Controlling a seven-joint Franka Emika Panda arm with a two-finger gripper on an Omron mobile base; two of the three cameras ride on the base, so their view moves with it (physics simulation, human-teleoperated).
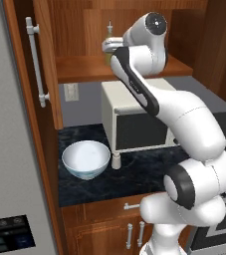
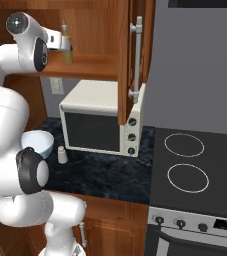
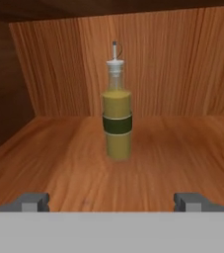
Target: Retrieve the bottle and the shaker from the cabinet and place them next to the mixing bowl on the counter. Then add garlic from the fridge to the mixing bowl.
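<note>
Bottle (image 3: 117, 116) stands upright on the wooden cabinet shelf (image 3: 182, 148), filled with yellowish liquid, banded by a dark label and topped with a pale pourer. Seen from the hand, it sits ahead of the claw (image 3: 112, 200), whose two dark tips stand wide apart with nothing between them; the bottle is centred between them but farther back, untouched.

From the left base view the same bottle (image 1: 108, 47) shows just behind the arm's wrist, above the microwave (image 1: 134, 117). From the right base view the bottle (image 2: 66, 45) is just beside the hand, on the shelf above the microwave (image 2: 97, 122), with the open cabinet door (image 2: 132, 55) to the microwave's upper right.

Below, on the dark surface (image 1: 134, 174), the white mixing bowl (image 1: 86, 159) sits to the left of the microwave. The small pale shaker (image 1: 116, 160) stands upright on the surface between bowl and microwave, just beside the bowl's rim, near the microwave's front corner. The stove (image 2: 195, 165) lies to the right of the microwave.
</note>
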